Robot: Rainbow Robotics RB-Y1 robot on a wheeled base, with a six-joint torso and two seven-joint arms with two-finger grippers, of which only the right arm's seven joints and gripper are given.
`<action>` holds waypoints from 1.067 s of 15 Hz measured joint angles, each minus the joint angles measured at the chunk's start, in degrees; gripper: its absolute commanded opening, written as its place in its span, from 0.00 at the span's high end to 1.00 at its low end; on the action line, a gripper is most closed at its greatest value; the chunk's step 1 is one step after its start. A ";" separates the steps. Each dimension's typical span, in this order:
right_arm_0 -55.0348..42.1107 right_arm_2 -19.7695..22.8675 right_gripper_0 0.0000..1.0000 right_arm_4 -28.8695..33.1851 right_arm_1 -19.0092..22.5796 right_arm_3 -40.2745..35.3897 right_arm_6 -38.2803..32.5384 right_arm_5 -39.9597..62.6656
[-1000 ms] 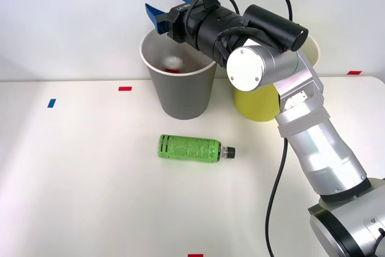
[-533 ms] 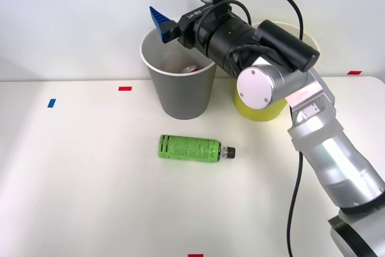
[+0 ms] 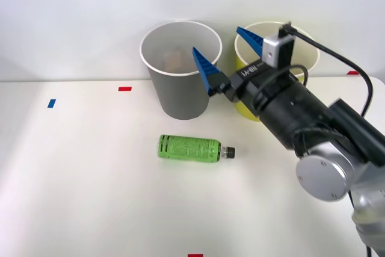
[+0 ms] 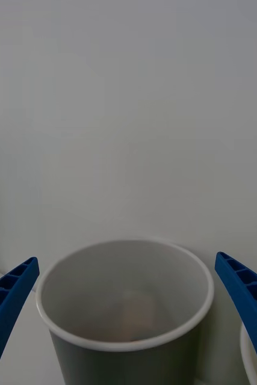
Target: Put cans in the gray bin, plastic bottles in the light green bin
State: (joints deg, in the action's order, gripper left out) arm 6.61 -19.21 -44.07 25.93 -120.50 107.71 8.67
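White table (image 3: 90, 197), plain pale wall behind. Green bottle (image 3: 189, 148) lying flat below and ahead of hand (image 3: 230, 58), well apart, cap toward arm side. Hand wide open, empty, between gray bin (image 3: 180, 85) and light green bin (image 3: 264, 109). Something reddish inside gray bin, likely the can. Risk: clipping either bin on descent; round bottle rolling off fingers.

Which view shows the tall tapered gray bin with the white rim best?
The front view: the gray bin stands whole on the white table, rim to base, beside the lime bin. The right wrist view catches just its rim and inside, between the open blue fingers.
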 measured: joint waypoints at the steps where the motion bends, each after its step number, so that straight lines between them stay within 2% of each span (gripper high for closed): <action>1: -4.01 0.02 0.00 -0.06 1.10 -2.32 0.03 -1.64; 4: -14.96 0.02 0.00 -0.12 2.69 -6.60 0.17 -8.46; 8: -27.12 0.63 0.00 -0.25 1.70 -7.53 0.21 -15.70; 16: -40.84 4.83 0.00 -0.84 -1.50 -7.42 0.24 -21.00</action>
State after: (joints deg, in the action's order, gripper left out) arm -34.23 -14.38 -44.91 24.43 -127.92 107.94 -12.33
